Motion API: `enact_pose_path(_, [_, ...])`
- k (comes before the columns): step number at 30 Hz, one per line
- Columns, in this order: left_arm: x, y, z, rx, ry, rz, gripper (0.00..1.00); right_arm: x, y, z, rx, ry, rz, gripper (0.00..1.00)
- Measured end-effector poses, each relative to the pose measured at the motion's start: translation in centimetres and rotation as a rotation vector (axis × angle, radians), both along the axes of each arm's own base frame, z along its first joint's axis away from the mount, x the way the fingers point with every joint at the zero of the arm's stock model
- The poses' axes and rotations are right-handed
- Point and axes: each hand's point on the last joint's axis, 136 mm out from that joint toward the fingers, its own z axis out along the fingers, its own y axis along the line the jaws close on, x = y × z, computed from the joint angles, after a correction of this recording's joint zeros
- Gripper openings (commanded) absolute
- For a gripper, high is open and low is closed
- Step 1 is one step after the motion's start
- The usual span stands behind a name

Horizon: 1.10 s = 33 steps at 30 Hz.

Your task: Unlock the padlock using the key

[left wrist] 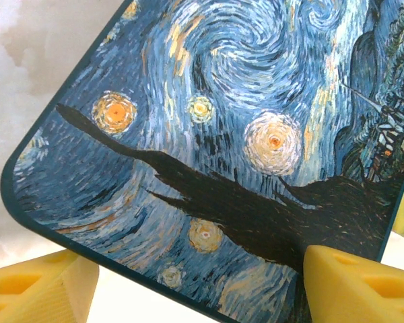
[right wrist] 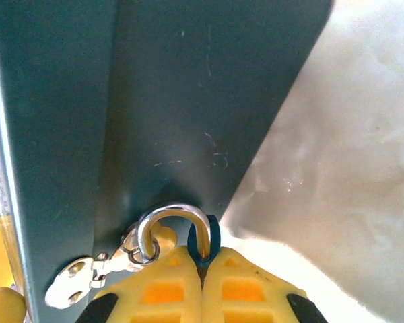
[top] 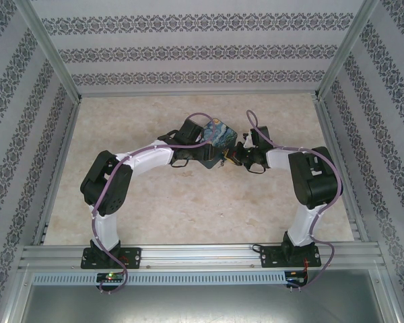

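Your right pincer (right wrist: 202, 261) is clamped on the tiny blue-grey metal padlock (right wrist: 205, 235), which hangs on the blue night-sky painted tin (left wrist: 209, 101). Your left pincer (left wrist: 192, 272) straddles that tin, fingers wide apart (grip unclear). Tug hard and it may slip.

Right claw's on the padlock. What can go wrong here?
1. The right claw pinches the padlock by a sliver at the tips; it could slip free.
2. The shackle is hooked through the hasp on the tin, so any pull tugs it, and the left claw only straddles one corner.
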Motion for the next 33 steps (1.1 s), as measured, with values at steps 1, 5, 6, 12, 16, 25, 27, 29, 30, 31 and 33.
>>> enact_pose_path(1, [0.0, 0.0, 0.0, 0.000, 0.001, -0.001, 0.77, 0.0, 0.0, 0.0, 0.002, 0.002, -0.002, 0.00])
enact_pose_path(5, [0.0, 0.0, -0.1, 0.000, 0.002, -0.001, 0.77, 0.1, 0.0, 0.2, 0.001, 0.014, -0.005, 0.00])
enact_pose_path(6, [0.0, 0.0, -0.1, 0.000, 0.002, -0.001, 0.76, 0.2, -0.1, 0.2, -0.001, 0.018, -0.007, 0.00])
enact_pose_path(12, [0.4, -0.3, -0.1, -0.009, -0.011, -0.001, 0.76, 1.4, -1.4, 1.0, 0.025, 0.031, -0.028, 0.00])
enact_pose_path(16, [0.5, -0.4, -0.1, -0.012, -0.015, -0.001, 0.76, 3.4, -3.2, 2.3, 0.023, -0.010, -0.074, 0.00])
enact_pose_path(25, [0.6, -0.5, -0.1, -0.013, -0.017, -0.002, 0.81, 2.6, -5.0, 1.8, 0.001, -0.015, -0.105, 0.00])
enact_pose_path(27, [0.6, -0.4, -0.1, -0.011, -0.017, -0.001, 0.85, 1.2, -4.9, 1.8, 0.000, -0.007, -0.100, 0.00])
enact_pose_path(29, [0.6, -0.3, 0.0, -0.007, -0.015, 0.002, 0.88, -0.3, -4.8, 2.0, -0.004, -0.008, -0.095, 0.00])
enact_pose_path(30, [0.6, -0.3, 0.0, -0.006, -0.015, 0.003, 0.90, -1.0, -4.5, 2.2, -0.005, -0.011, -0.087, 0.00])
enact_pose_path(31, [0.6, -0.2, 0.0, -0.004, -0.013, 0.003, 0.91, -1.6, -4.2, 2.4, -0.005, -0.016, -0.077, 0.00])
enact_pose_path(33, [0.4, -0.2, 0.1, -0.001, -0.004, 0.001, 0.93, -3.5, -2.9, 3.0, -0.005, -0.031, -0.039, 0.00])
